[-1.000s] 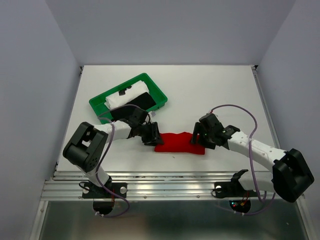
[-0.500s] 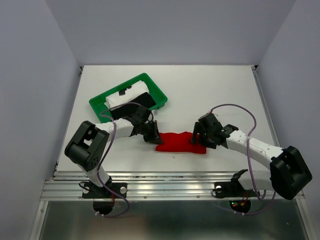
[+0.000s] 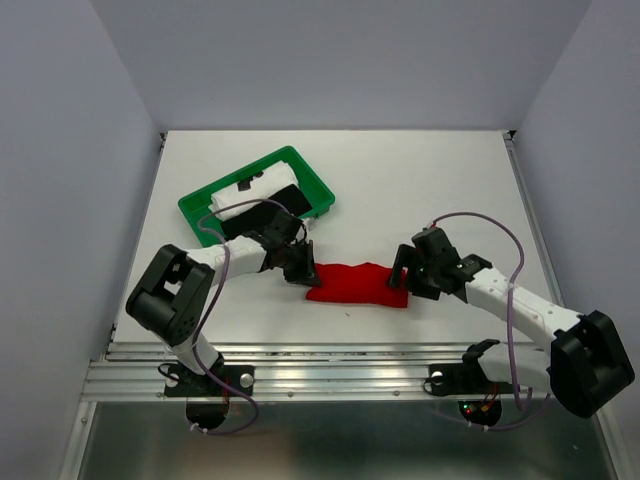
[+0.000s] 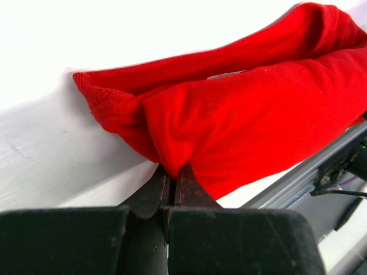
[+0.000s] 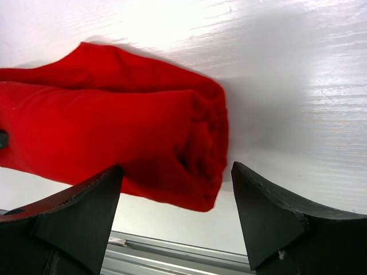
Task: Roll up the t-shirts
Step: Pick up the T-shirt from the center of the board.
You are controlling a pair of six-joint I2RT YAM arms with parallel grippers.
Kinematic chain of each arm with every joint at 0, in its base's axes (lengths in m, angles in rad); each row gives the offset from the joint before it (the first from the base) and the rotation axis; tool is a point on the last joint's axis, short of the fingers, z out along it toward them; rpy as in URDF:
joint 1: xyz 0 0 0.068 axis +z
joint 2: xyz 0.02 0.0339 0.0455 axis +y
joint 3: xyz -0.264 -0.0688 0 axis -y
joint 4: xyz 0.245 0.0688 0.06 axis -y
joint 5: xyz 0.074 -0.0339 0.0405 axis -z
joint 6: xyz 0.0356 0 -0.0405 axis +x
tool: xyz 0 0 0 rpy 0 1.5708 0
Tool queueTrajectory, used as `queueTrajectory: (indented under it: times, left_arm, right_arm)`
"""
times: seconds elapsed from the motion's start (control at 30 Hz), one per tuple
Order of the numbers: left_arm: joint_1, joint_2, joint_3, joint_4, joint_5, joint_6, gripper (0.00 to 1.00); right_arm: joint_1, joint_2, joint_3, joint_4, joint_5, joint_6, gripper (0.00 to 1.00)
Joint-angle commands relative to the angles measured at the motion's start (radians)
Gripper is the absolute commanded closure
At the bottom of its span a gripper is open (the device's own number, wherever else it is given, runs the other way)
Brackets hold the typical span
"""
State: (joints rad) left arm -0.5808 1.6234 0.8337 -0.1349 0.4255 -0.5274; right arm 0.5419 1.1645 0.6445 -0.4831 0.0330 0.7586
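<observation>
Red t-shirt (image 3: 355, 284), loosely rolled, lies between both arms near the front edge of the table (image 3: 450, 180). Left gripper (image 4: 173, 176) is clenched on a fold at its left end; right gripper (image 5: 176, 169) stands spread around its right end, gripping nothing. A tight roll likely needs both ends turned evenly together.

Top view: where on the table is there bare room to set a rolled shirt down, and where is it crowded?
Bare: the far right table, between the green tray and the right edge. Crowded: the near middle, where the red shirt lies between the left gripper and right gripper; the tray holds a white shirt and a black shirt.
</observation>
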Motion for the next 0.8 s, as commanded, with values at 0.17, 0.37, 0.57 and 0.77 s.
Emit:
queueTrajectory:
  times: [0.17,0.37,0.57,0.77]
  left_arm:
    - [0.022,-0.065,-0.03,-0.077,-0.122,0.07,1.0]
    - [0.032,-0.074,-0.028,-0.081,-0.119,0.078,1.0]
    - [0.032,-0.071,-0.021,-0.088,-0.119,0.084,1.0]
    - [0.033,-0.063,-0.007,-0.094,-0.117,0.095,1.0]
  right_arm:
    - [-0.045,-0.037,-0.06,0.094,-0.104,0.022,0.17]
    - [-0.056,-0.016,-0.112,0.147,-0.127,0.025,0.16]
    - [-0.1,-0.04,-0.233,0.313,-0.153,0.047,0.25]
    - [-0.1,0.003,-0.272,0.38,-0.173,0.062,0.36]
